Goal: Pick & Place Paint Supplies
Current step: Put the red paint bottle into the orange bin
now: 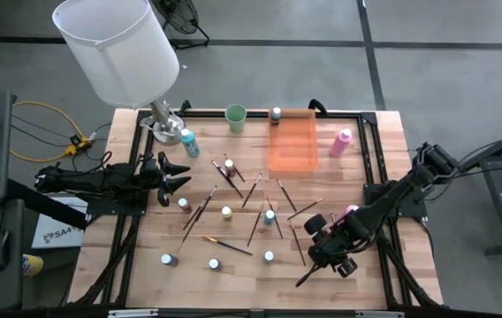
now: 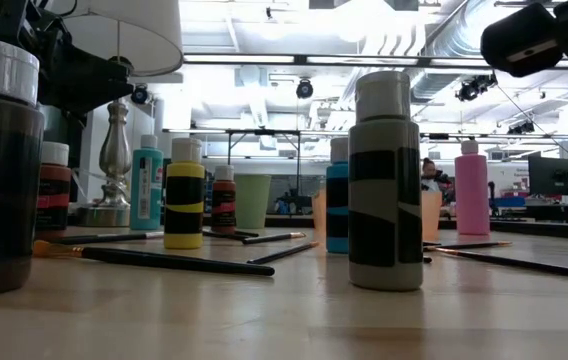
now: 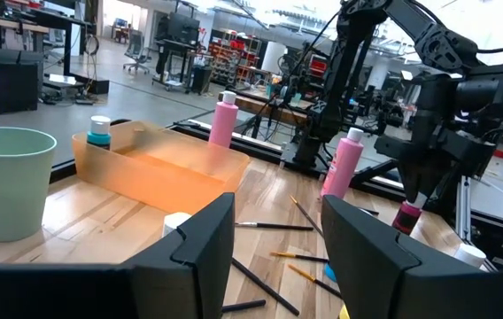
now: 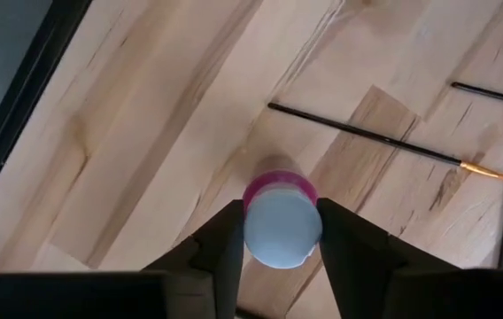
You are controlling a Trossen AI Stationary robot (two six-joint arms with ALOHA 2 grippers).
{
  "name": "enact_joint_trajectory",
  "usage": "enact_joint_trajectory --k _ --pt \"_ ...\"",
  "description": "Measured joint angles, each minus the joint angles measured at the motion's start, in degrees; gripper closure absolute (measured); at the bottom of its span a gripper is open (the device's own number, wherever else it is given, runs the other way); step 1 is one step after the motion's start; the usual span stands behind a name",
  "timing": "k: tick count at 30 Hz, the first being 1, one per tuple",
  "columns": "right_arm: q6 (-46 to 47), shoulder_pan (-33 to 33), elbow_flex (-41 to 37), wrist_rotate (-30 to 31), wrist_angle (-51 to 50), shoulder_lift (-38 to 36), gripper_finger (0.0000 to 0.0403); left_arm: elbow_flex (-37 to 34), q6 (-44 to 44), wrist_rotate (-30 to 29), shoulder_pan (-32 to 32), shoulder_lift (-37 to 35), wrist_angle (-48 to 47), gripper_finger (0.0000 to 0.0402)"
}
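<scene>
From above, the right pincer (image 1: 332, 250) works at the near right of the counter (image 1: 384, 150), set over a small pink paint bottle (image 1: 351, 211) that the arm hides from view; the left pincer (image 1: 177, 176) waits at the left edge, well apart from the work. The orange bin (image 1: 292, 141) at the far centre is the likely destination, with a taller pink bottle (image 1: 343, 141) just right of it. From counter height, bottles and brushes crowd the foreground, and the gripped bottle cannot be identified there. In the left wrist view, the left pincer's fingers (image 3: 200, 248) stand apart with nothing between them, and the right arm shows far off, its pincer (image 3: 415, 199) down on the pink bottle's (image 3: 407, 216) top. In the right wrist view, the two fingers (image 4: 227, 241) bracket the pale cap (image 4: 282, 229) and appear to touch both its sides, though a firm clamp cannot be confirmed. Procedure, as a judgement: complete the squeeze with the cap centred, lift vertically before travelling, and clear the nearby paintbrush (image 4: 384, 140) and standing bottles on the way to the bin.
</scene>
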Motion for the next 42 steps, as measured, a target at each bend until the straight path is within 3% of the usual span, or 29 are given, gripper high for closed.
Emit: enact_joint_trajectory --k 9,16,23,33,42 --pt "1.49 -0.02 0.00 0.24 0.45 0.07 0.0280 0.00 0.00 0.00 -0.01 0.01 0.01 0.0234" --pt "11.01 -1.50 1.71 1.13 -0.20 -0.10 0.0288 0.00 0.00 -0.01 -0.01 0.00 0.00 0.0234" --pt "22.08 -5.67 9.58 3.15 -7.32 -0.13 0.0288 0.00 0.00 0.00 0.01 -0.01 0.02 0.0234" --pt "26.83 -19.94 17.18 5.17 -19.23 -4.61 0.0288 0.00 0.00 -0.01 -0.01 0.00 0.00 0.0234" --pt "16.08 -37.81 17.20 9.23 -20.41 -6.40 0.0286 0.00 0.00 -0.02 0.01 -0.01 0.00 0.0234"
